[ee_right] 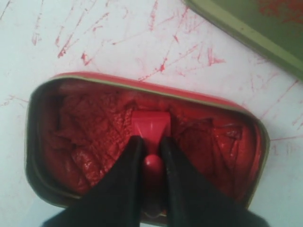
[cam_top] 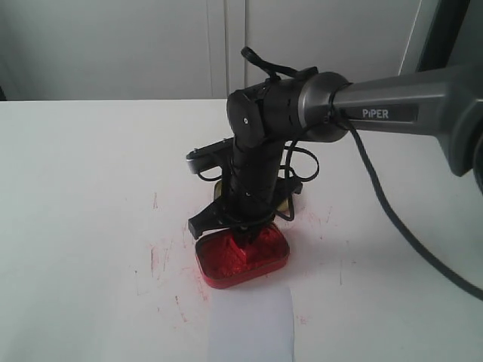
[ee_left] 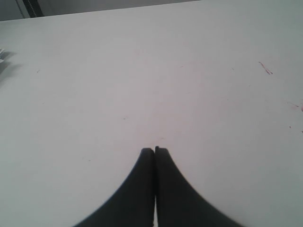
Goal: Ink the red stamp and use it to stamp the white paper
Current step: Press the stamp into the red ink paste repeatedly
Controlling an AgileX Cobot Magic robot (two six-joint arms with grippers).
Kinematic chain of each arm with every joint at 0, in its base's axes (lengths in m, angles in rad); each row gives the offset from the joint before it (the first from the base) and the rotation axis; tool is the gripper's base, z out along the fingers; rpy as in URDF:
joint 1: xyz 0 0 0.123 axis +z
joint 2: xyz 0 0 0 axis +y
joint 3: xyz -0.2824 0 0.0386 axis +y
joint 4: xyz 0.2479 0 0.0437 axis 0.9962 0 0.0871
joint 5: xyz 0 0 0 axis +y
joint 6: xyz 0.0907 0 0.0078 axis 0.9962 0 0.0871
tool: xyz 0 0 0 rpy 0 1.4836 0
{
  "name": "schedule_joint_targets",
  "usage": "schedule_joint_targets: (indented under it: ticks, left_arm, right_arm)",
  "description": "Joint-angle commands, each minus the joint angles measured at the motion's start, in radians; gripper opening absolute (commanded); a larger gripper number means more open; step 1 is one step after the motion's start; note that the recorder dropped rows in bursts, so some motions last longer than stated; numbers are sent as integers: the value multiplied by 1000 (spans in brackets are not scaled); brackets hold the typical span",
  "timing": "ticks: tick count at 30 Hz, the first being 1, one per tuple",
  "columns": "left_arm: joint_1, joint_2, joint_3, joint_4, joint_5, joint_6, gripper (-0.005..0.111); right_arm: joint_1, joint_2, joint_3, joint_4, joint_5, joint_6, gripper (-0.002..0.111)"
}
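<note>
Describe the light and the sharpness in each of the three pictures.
Exterior view: strong light washes out the white paper against the table. Right wrist view: soft focus; the red stamp and the right gripper are blurred. Left wrist view: flat even light; the left gripper is a dark shape without detail.

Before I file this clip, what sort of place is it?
Probably a robot test bench in a lab or office: a white table smeared with red ink marks, a grey robot arm labelled PiPER over a rounded rectangular red tin of ink paste, and plain pale cabinet panels behind.
</note>
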Motion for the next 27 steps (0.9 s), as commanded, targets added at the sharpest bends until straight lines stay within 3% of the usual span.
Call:
schedule_joint_targets:
  ticks: [1, 15, 27]
  left_arm:
    - [-3, 0, 2, -6, 0, -4, 0]
    - [-3, 0, 2, -6, 0, -4, 0]
    - [-3, 0, 2, -6, 0, -4, 0]
  right_arm:
    - [1, 63, 51, -6, 8, 8, 0]
    - [1, -163, 47, -6, -77, 35, 0]
    - [1, -170, 47, -2, -77, 35, 0]
